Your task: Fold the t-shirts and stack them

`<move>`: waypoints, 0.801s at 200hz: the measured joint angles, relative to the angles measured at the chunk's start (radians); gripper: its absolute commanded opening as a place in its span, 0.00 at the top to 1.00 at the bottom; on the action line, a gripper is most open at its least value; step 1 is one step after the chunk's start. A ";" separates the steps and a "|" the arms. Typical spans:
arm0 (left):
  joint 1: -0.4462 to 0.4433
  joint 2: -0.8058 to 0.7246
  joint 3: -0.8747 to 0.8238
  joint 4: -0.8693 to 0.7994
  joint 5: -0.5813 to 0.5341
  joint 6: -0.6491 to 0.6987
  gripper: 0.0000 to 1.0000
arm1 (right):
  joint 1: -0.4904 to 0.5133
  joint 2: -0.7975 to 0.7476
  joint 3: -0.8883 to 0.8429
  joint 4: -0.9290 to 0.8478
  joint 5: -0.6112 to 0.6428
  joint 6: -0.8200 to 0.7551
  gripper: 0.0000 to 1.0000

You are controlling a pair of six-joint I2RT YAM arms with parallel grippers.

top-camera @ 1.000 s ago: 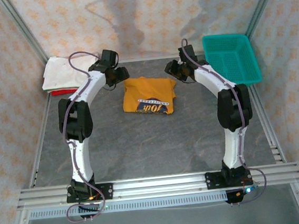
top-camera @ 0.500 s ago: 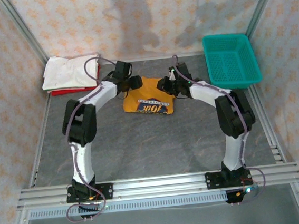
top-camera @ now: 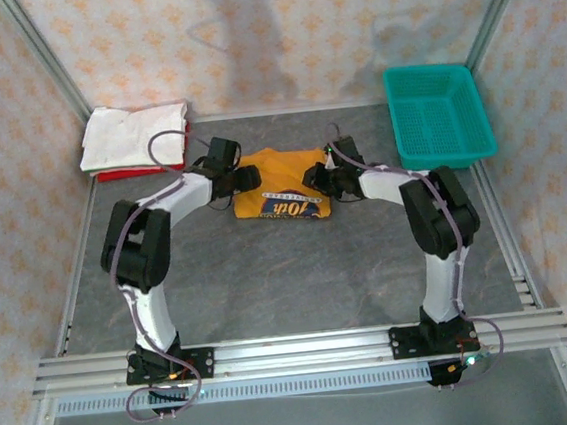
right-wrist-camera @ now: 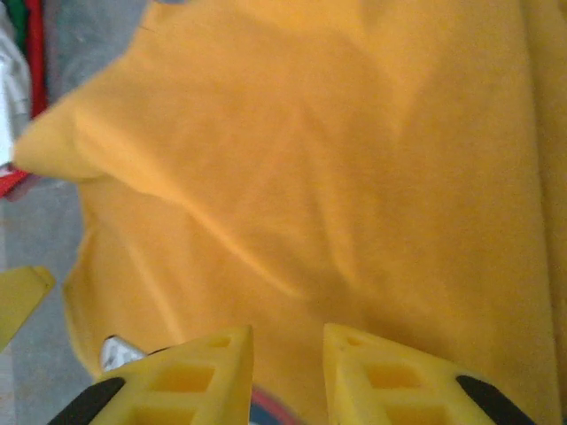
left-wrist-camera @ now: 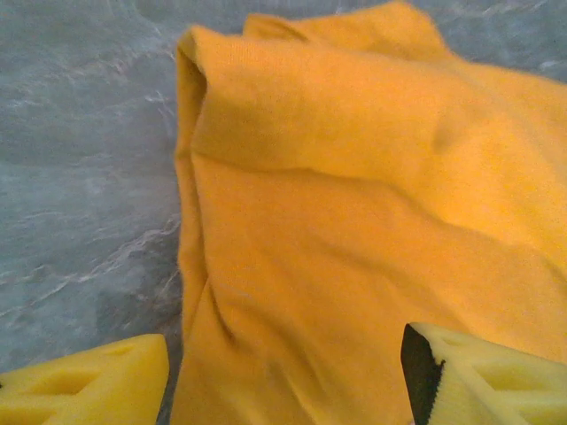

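The mustard-orange t-shirt (top-camera: pixel 279 185) lies folded at mid-table with its dark print (top-camera: pixel 285 207) facing up; it spreads across the left wrist view (left-wrist-camera: pixel 354 221) and the right wrist view (right-wrist-camera: pixel 337 177). My left gripper (top-camera: pixel 243 179) is low at its left edge, jaws wide open (left-wrist-camera: pixel 283 381) and straddling the cloth edge. My right gripper (top-camera: pixel 316 179) is low over the shirt's right side, its fingers (right-wrist-camera: pixel 288 376) a narrow gap apart with flat cloth beneath and nothing pinched. A white t-shirt (top-camera: pixel 135 134) rests folded on a red one (top-camera: pixel 117 174) at the back left.
A teal mesh basket (top-camera: pixel 438 112) stands at the back right corner. Metal frame rails run along the table's left and right sides and near edge. Bare grey tabletop (top-camera: pixel 289 272) stretches between the shirt and the arm bases.
Both grippers came from the back of the table down onto the orange shirt's left and right sides. The right jaws narrowed; the left jaws stayed wide.
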 measured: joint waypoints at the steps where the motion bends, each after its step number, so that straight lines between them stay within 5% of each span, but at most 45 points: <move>1: -0.001 -0.008 -0.004 0.000 -0.002 -0.001 0.30 | 0.001 -0.005 0.000 -0.001 0.000 -0.001 0.71; 34: -0.021 -0.099 -0.074 0.058 -0.014 -0.021 0.33 | 0.026 -0.078 0.002 0.002 0.001 -0.018 0.71; 85: -0.019 0.066 -0.120 0.093 -0.022 -0.046 0.52 | 0.038 0.002 0.009 -0.021 0.020 -0.021 0.68; 122: -0.015 0.054 -0.110 0.064 -0.029 -0.067 0.49 | 0.038 0.031 0.019 -0.087 0.075 -0.037 0.59; 160: 0.022 0.023 -0.100 0.017 -0.010 -0.080 0.35 | 0.030 0.009 0.036 -0.127 0.163 -0.048 0.54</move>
